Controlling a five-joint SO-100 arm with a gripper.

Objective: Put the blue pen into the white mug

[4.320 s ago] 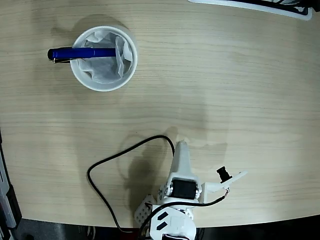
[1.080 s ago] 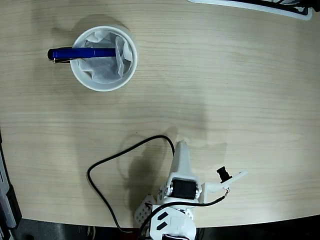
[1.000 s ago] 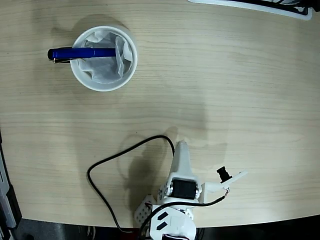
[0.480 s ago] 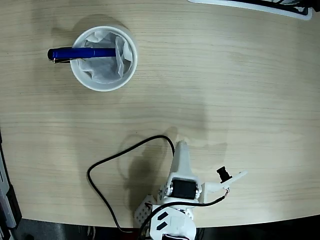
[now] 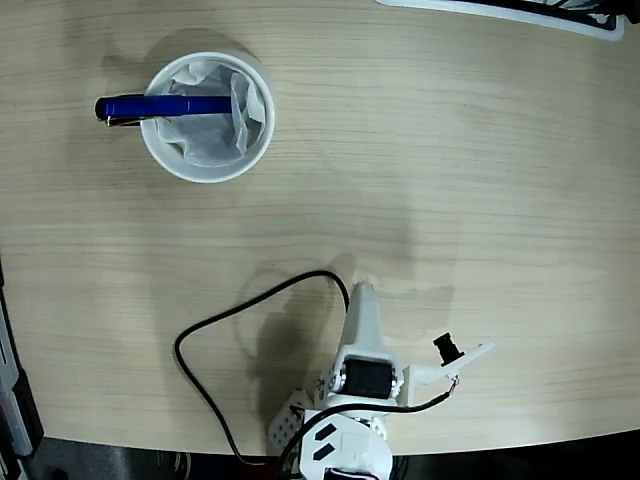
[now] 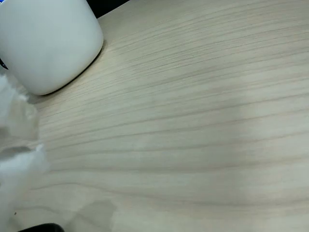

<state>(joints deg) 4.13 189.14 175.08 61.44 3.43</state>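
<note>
In the fixed view the white mug (image 5: 207, 116) stands at the upper left of the wooden table, lined with crumpled white paper. The blue pen (image 5: 150, 107) rests in it, lying across the left rim with its clip end sticking out to the left. My gripper (image 5: 362, 292) is folded back near the bottom centre, far from the mug, and its jaws look closed into one white point with nothing held. The wrist view shows the mug's outer wall (image 6: 46, 41) at the top left and a blurred white finger (image 6: 14, 145) at the left edge.
A black cable (image 5: 230, 320) loops over the table left of the arm's base. A white-edged object (image 5: 500, 10) lies along the top right edge. A dark item (image 5: 10, 400) sits at the left edge.
</note>
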